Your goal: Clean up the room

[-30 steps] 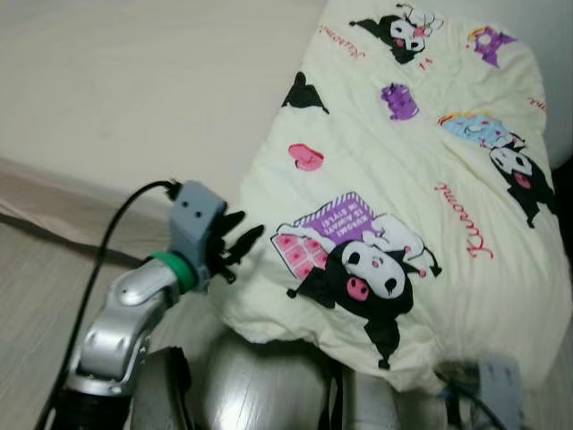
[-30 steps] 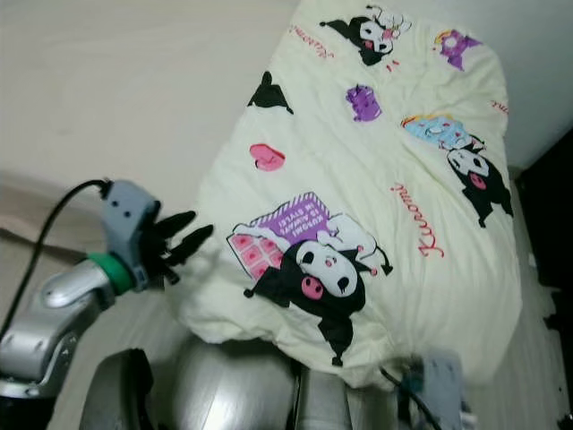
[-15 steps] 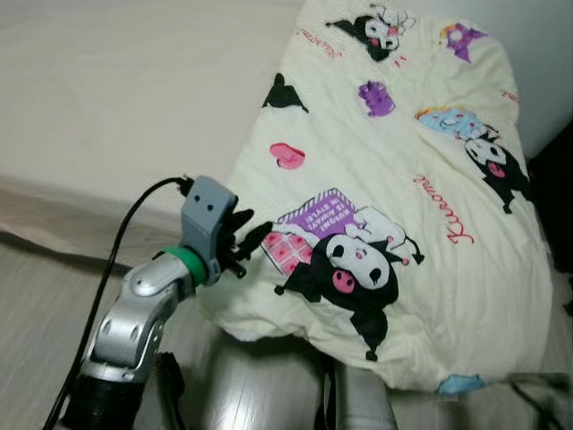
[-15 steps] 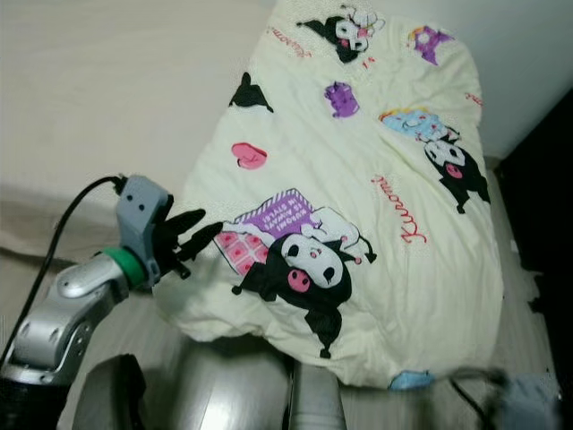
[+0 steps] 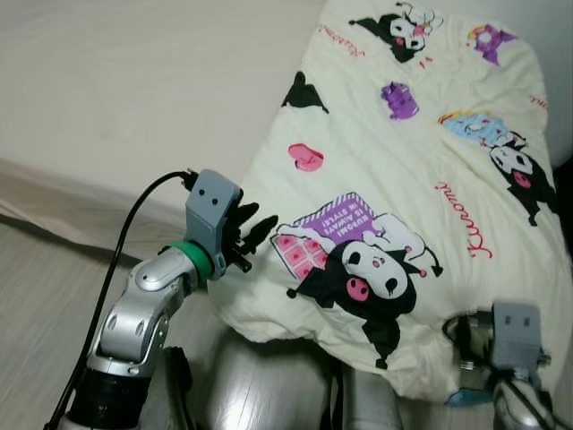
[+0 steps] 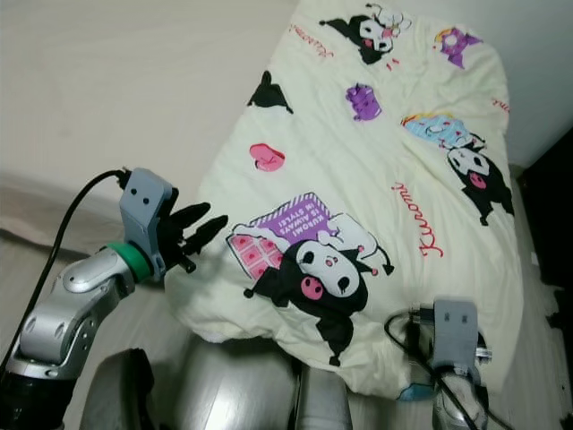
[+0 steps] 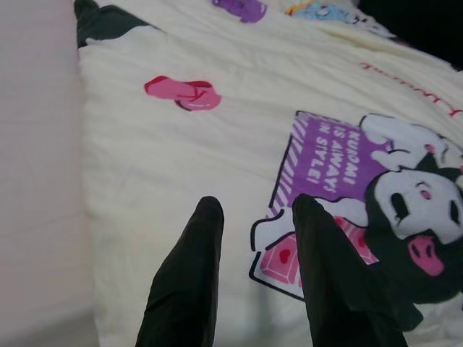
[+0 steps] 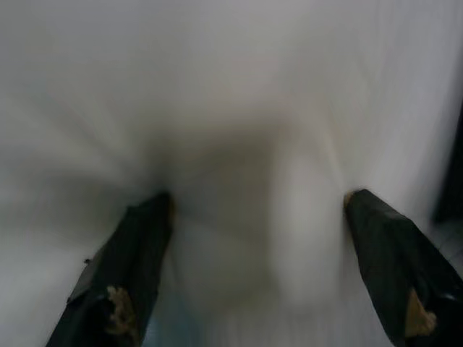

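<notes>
Cream blanket [image 5: 403,179], beige mattress [image 5: 134,90], wood floor [image 5: 36,296]

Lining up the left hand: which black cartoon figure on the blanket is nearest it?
The big pink-nosed figure beside the purple sign, just past the left hand.

The left arm is raised and bent at the elbow, with the left gripper [image 5: 249,235] held slightly parted. The right gripper [image 8: 260,217] is spread wide, its wrist seen low.
</notes>
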Robot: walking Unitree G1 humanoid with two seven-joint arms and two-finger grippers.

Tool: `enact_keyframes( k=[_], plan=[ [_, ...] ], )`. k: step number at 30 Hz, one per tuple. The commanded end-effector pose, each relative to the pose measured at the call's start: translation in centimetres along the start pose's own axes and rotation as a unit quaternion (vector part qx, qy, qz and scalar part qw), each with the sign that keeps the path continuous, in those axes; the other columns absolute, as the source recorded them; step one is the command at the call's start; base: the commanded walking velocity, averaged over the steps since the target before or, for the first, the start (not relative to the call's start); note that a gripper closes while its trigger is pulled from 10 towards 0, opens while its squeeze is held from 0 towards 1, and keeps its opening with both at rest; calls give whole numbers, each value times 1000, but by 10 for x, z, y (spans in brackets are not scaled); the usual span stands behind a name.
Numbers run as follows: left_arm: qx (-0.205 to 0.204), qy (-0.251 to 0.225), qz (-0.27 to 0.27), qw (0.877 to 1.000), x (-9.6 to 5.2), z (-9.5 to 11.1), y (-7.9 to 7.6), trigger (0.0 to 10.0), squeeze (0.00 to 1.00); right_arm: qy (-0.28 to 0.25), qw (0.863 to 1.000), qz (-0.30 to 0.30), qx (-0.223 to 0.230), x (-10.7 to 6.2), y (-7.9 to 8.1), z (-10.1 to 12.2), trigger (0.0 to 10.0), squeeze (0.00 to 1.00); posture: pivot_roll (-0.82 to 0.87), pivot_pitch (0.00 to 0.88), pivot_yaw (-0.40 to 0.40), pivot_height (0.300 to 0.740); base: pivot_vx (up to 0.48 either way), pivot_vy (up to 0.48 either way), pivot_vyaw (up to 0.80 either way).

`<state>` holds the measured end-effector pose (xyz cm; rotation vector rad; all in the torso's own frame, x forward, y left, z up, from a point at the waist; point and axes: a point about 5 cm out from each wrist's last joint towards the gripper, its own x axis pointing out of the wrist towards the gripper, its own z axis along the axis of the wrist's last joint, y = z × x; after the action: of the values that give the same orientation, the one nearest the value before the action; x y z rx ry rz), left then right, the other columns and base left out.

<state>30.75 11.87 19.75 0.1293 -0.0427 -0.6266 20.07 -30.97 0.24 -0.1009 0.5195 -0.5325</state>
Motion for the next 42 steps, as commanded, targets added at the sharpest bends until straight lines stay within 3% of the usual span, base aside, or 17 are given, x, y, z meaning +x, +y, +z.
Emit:
enact_keyframes(
  k=[1,8,11,12,13,14,15,16,17,20,24,26,28,31,33,37,42],
  plan=[
    [-6,15,-1,1000,-1,-6,-1,10000,0,129,988,-68,58,-14,-26,-57,10000,541,-49,202,-5,506,0,0,0],
    [-8,17,-1,1000,0,-7,-1,10000,0,193,963,-156,107,-37,-70,-98,10000,537,-54,212,4,506,0,0,0],
    [-9,15,0,1000,0,-6,-1,10000,0,72,987,-136,42,-27,-71,-59,10000,525,-58,218,3,506,0,0,0],
    [-18,-6,-2,1000,-1,1,-2,10000,0,-100,992,-75,19,-22,-48,5,10000,518,-58,218,3,506,0,0,0],
    [-18,-6,-2,1000,-1,1,-2,10000,0,-100,992,-75,19,-22,-48,5,10000,518,-58,218,3,506,0,0,0],
    [-25,-25,0,999,-1,7,-3,10000,0,-191,981,-42,11,-27,-31,43,10000,0,-59,216,3,506,0,0,0],
    [-31,-43,3,999,-1,12,-3,10000,0,-270,963,-11,4,-36,-11,80,10000,0,-56,212,1,506,0,0,0],
    [-31,-43,3,999,-1,12,-3,10000,0,-270,963,-11,4,-36,-11,80,10000,0,-56,212,1,506,0,0,0],
    [-38,-69,17,997,1,20,-1,10000,0,-378,925,32,18,-59,19,136,10000,0,-57,203,-3,506,0,0,0],
    [-40,-81,28,996,4,24,1,10000,0,-432,899,55,34,-72,36,166,10000,0,-62,195,-7,506,0,0,0],
    [-35,-82,30,996,6,25,0,10000,0,-449,889,74,47,-78,47,178,10000,0,-60,188,-12,506,0,0,0],
    [-33,-81,30,996,7,23,-1,10000,0,-433,896,81,50,-75,52,170,10000,0,-61,185,-16,506,0,0,0],
    [-32,-74,30,996,6,19,-3,10000,0,-353,932,60,53,-66,48,125,10000,0,-69,184,-23,506,0,0,0],
    [-33,-71,32,996,6,17,-3,10000,0,-306,950,26,52,-65,39,96,10000,0,-69,184,-23,506,0,0,0],
    [-32,-63,32,997,7,12,-2,10000,0,-180,976,-86,84,-68,3,27,10000,0,-69,184,-23,506,0,0,0],
    [-31,-60,29,997,9,11,-3,10000,0,-104,977,-138,126,-67,-17,-13,10000,0,-88,184,-10,506,0,0,0],
    [-27,-64,29,997,11,15,1,10000,0,-143,979,-93,109,-54,-17,5,10000,0,-73,175,3,506,0,0,0]
  ],
)
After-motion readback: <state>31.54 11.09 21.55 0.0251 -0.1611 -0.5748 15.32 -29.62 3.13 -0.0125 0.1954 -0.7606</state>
